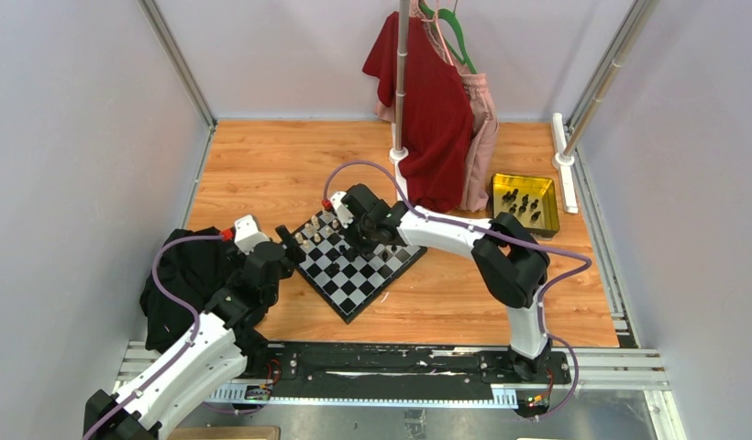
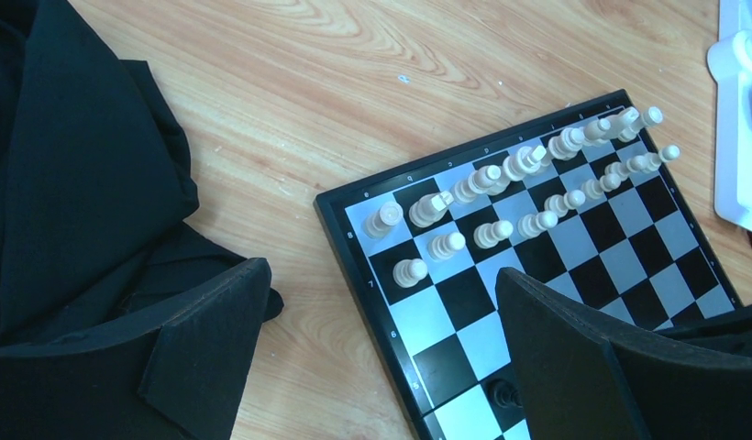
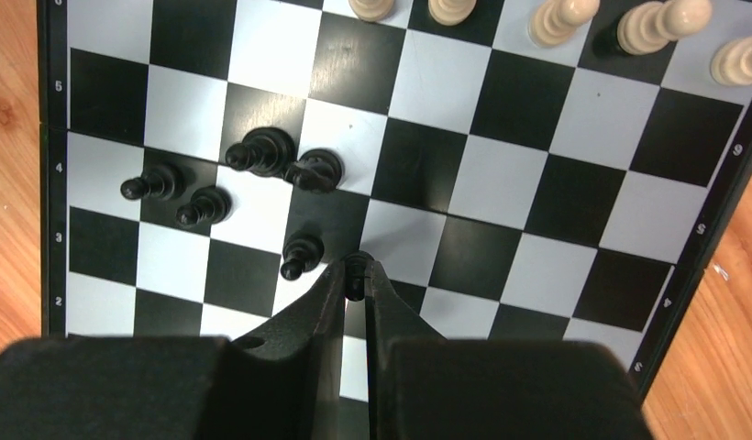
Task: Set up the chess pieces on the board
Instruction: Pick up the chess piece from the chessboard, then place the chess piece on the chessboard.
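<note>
Okay, right gripper is over the board, tips pointing down at a square just beside a loose cluster of five black pieces near one side edge. Its jaws are pressed almost together. I see a dark speck at the tips, and I can't tell whether that's a piece pinched there. Cream pieces stand in two tidy rows along the board's end, apart from the black cluster. Left gripper hangs at the board's left corner, jaws spread wide and gripping nothing, one finger over the black cloth bunched on the table. More black pieces sit in the yellow tray, well apart from the board, off to the right.
</note>
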`<act>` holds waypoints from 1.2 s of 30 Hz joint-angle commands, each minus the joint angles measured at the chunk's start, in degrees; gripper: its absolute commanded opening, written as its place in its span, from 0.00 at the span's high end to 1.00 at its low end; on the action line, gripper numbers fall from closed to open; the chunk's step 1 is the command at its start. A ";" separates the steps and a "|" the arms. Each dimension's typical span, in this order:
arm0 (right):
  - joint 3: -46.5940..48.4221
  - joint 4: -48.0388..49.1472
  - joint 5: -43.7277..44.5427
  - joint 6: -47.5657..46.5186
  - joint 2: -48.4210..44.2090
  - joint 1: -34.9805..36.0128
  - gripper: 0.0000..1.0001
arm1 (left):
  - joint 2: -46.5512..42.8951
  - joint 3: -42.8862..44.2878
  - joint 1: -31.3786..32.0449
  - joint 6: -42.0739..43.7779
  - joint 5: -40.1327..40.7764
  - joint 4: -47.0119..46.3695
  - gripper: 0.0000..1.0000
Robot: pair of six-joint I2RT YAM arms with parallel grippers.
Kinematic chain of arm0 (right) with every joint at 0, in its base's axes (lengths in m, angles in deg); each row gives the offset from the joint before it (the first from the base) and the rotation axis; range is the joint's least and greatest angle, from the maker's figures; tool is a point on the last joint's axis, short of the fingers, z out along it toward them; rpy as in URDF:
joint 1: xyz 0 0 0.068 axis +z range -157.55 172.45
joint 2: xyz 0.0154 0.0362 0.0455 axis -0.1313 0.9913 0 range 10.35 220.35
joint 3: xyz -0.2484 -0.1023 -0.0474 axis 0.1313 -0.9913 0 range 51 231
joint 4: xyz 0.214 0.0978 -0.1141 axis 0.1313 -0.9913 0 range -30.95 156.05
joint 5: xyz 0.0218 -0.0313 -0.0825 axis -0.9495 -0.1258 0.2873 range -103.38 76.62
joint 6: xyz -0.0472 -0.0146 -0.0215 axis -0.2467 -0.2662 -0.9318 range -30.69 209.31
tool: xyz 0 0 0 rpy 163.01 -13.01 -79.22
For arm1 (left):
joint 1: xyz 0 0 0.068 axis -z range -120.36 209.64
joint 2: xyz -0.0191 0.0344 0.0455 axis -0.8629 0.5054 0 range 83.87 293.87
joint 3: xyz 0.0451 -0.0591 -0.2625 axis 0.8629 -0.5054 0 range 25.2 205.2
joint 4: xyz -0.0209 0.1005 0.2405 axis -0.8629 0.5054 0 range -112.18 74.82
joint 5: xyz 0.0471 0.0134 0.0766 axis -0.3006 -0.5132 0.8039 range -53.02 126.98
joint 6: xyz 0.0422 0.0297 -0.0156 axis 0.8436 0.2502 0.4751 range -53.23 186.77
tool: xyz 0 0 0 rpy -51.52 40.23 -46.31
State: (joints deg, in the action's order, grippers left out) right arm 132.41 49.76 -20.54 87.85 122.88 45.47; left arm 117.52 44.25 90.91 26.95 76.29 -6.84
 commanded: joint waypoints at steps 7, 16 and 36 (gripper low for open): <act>-5.87 -0.77 4.25 -1.12 -6.68 1.21 1.00 | -0.37 -0.18 0.37 -0.89 2.26 -0.08 0.00; -10.20 0.02 6.51 -0.43 -8.79 1.56 1.00 | -0.13 -0.15 0.37 -0.96 2.19 -0.08 0.00; -12.89 0.15 7.12 0.46 -10.12 2.53 1.00 | 1.50 0.29 0.37 -0.71 1.38 -1.26 0.00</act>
State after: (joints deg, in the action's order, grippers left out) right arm 120.36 50.28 -14.29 87.74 114.36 46.71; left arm 119.02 44.25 90.91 26.93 76.60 -6.65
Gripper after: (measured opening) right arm 0.140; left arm 0.997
